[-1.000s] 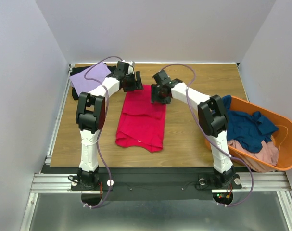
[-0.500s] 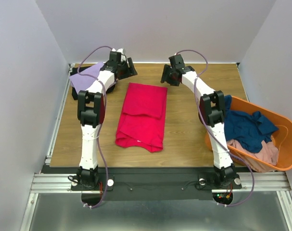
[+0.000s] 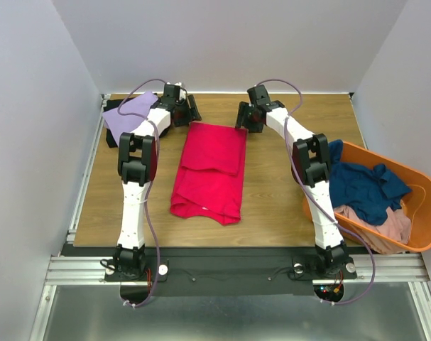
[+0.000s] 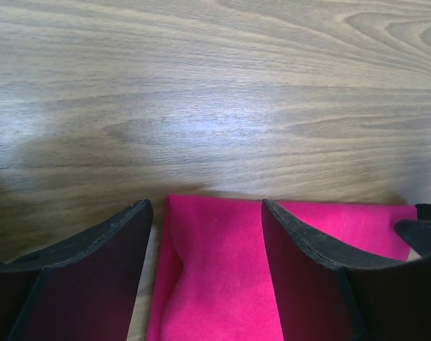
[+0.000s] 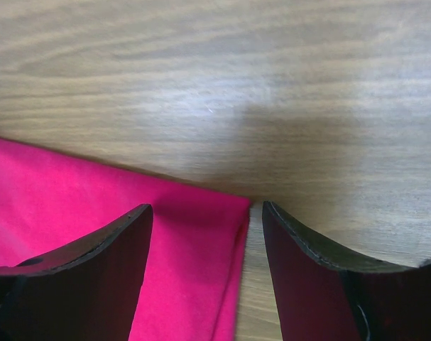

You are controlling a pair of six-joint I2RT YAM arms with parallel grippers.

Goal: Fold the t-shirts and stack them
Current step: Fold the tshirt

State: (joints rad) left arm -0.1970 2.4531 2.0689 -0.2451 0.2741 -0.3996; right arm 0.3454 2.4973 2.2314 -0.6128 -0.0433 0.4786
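the crimson-pink shirt [image 3: 209, 170] is lying flat in the middle of the worktop [image 3: 279, 192]. it's already narrowed into a long strip, and a layer is doubled over its far half. the collar end points toward the arm bases and the straight folded edge is on the far side.

the left fingers [image 3: 189, 109] are at the far left corner of that edge and the right fingers [image 3: 245, 118] are at the far right corner. both wrist views show the same thing: fingers spread wide, the pink corner sitting in the gap between them, bare wood beyond. nothing is pinched, so neither side has hold of anything. i can't tell whether the tips are touching the cloth or just hovering over it.

further out, the lavender shirt [image 3: 133, 114] sits in the far left corner on top of what looks like the black shirt [image 3: 111, 139]. i'd say that's the stack, with two done. on the right, the orange tub [image 3: 422, 186] has the navy shirt [image 3: 364, 186] and the dusty pink shirt [image 3: 384, 226] crumpled inside it, neither folded yet.

so my guess is a bit under halfway. two are stacked and the pink one is mid-fold and probably needs one more fold before it goes on the pile. then there are the two in the tub.
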